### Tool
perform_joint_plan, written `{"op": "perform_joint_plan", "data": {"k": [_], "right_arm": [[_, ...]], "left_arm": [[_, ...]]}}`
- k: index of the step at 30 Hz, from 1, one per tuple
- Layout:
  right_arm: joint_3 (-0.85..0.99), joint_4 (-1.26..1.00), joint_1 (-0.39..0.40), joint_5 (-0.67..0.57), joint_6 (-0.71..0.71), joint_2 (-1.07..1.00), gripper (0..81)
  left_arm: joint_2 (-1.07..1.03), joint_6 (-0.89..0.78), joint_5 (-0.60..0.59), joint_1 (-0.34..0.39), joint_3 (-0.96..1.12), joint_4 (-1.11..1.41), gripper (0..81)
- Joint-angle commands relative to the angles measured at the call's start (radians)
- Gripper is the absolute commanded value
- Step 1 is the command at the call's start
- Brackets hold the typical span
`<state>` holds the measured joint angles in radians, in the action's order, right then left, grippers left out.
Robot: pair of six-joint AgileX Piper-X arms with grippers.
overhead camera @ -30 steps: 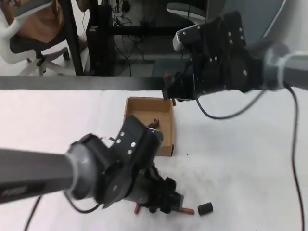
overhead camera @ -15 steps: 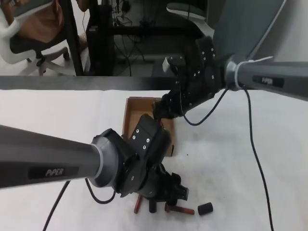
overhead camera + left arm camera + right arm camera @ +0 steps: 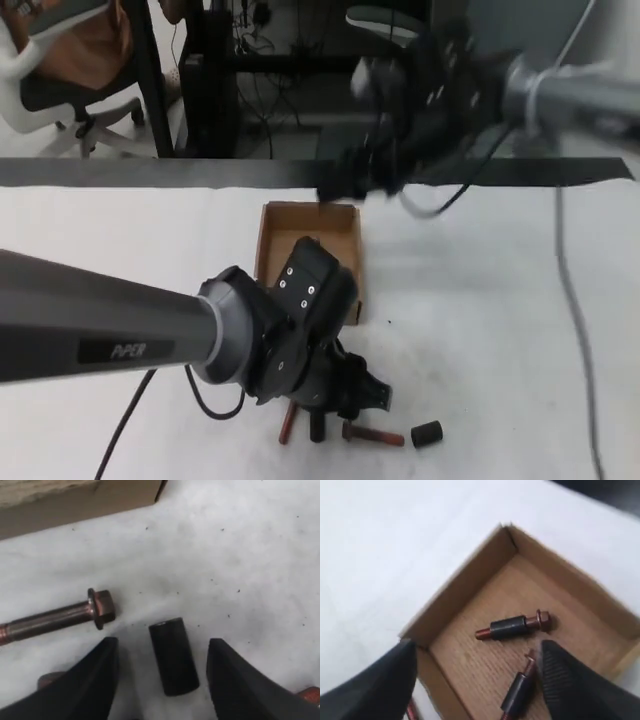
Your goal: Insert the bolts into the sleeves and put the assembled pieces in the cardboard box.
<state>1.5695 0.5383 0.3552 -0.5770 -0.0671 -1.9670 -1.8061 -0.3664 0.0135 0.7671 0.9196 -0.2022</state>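
Left gripper (image 3: 162, 645) low over the bench at the 6 o'clock side of the cardboard box (image 3: 457, 597). Fingers spread wide, clamped on nothing. Lying flat between them, touched by neither, a black sleeve (image 3: 174, 656), still without a bolt. Just beside it but apart, a hex-headed bolt (image 3: 55, 617), also flat on the bench and not yet threaded into anything. Farther out at 3 o'clock of this cluster, a second sleeve (image 3: 426, 434) on its own.

Inside the box, two finished items resting on the floor: one assembled piece (image 3: 515, 626) near the middle, and a second assembled piece (image 3: 517, 692) just beside it, each a bolt pushed through a sleeve.

Right gripper (image 3: 477, 647) up above the box, near its 12 o'clock edge in the high view. Fingers apart and empty.

Judged from this, roughly halfway. Two sets done and boxed. At least two sleeves and two bolts left loose on the bench. Still to do for each: grasp, mate bolt with sleeve, carry to the box. Likely step in hand: closing on the sleeve between the left fingers.
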Motion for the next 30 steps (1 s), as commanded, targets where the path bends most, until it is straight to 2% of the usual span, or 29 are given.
{"op": "perform_joint_plan", "data": {"k": [1,9,11,12,13,14,18,21,24,27,30], "right_arm": [[0.015,-0.004,-0.02,-0.014,-0.031,0.146,62.9],[0.015,-0.022,-0.059,-0.011,-0.031,0.409,62.9],[0.015,-0.022,-0.069,-0.011,-0.031,0.447,62.9],[0.015,-0.018,-0.07,-0.011,-0.031,0.463,62.9],[0.015,-0.007,-0.075,-0.011,-0.031,0.476,62.9],[0.012,0.006,-0.078,-0.011,-0.031,0.487,62.9],[-0.039,0.13,-0.092,0.002,-0.093,0.54,59.1],[-0.144,0.254,-0.093,0.059,-0.259,0.573,52.8],[-0.288,0.267,-0.072,0.11,-0.275,0.57,44.8],[-0.422,0.265,-0.029,0.11,-0.243,0.538,44.4],[-0.517,0.256,0.045,0.148,-0.254,0.497,44.4]], "left_arm": [[-0.026,-0.016,-0.05,0.005,0.032,-0.015,49.1],[-0.11,-0.016,-0.034,0.035,0.14,-0.205,48.2],[-0.124,-0.016,-0.008,0.038,0.152,-0.257,37.2],[-0.123,-0.016,0.009,0.037,0.153,-0.267,24.8],[-0.119,-0.009,0.025,0.041,0.153,-0.275,8.3],[-0.114,0.012,0.026,0.041,0.153,-0.274,1.0],[-0.049,0.087,0.08,0.046,0.153,-0.275,1.8],[0.059,0.15,0.141,0.046,0.141,-0.3,1.8],[0.2,0.159,0.181,0.046,0.043,-0.225,1.8],[0.314,0.089,0.181,0.031,-0.073,-0.097,1.8],[0.398,0.072,0.215,0.007,-0.164,-0.088,1.8]]}}
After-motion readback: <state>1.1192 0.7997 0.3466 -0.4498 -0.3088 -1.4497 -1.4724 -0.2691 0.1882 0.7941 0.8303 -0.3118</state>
